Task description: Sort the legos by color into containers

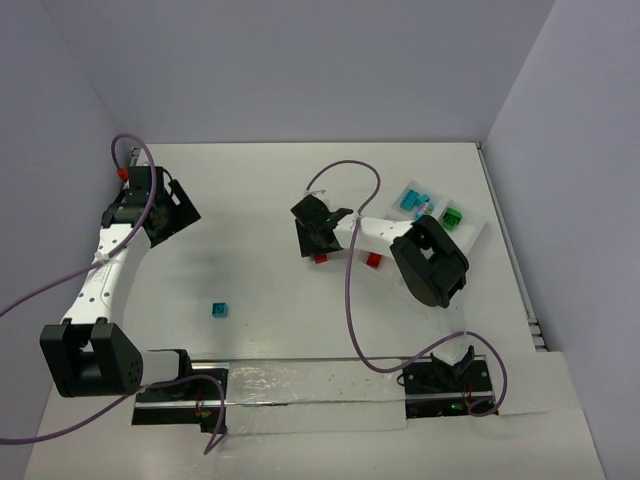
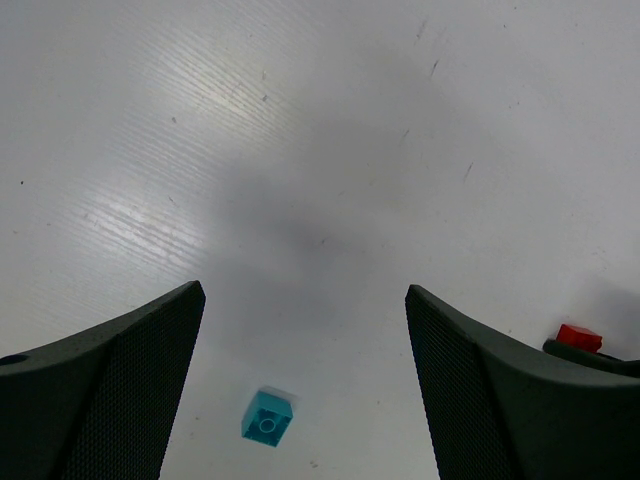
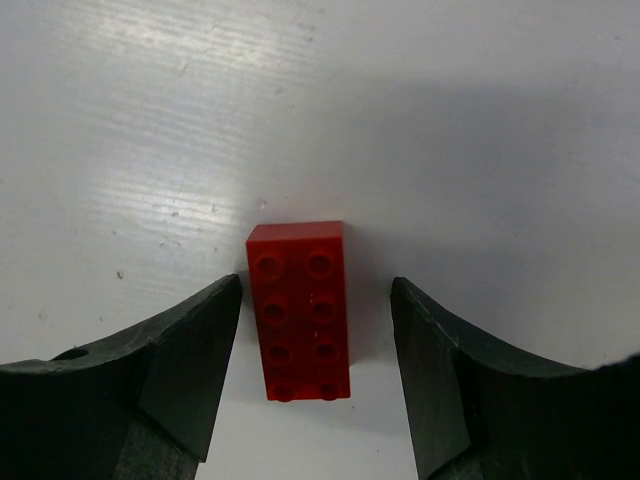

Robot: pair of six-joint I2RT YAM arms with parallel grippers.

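One teal lego (image 1: 219, 309) is seen lying alone on the table (image 1: 260, 200), lower left of centre in the top view, and it is also caught low in the left wrist view. Further up, near the middle, a red lego (image 1: 320, 258) is found under the right gripper (image 1: 320, 245). A second red lego (image 1: 374, 260) lies to its right, beside the arm. In the right wrist view the red lego is shown flat, studs up, between jaws held apart with a gap on either side, so nothing is gripped. The left gripper (image 1: 170, 210), at the left of the frame, is spread wide over bare table and holds nothing. At the upper right the tray (image 1: 474, 226) is placed, with teal legos (image 1: 412, 200) in one compartment and a green lego (image 1: 452, 217) in the next; its nearer compartments are hidden by the right arm. The red lego is judged to be the piece in hand. The jaws would need to be closed on its long sides, after which it would be lifted and carried to a compartment free of teal and green.
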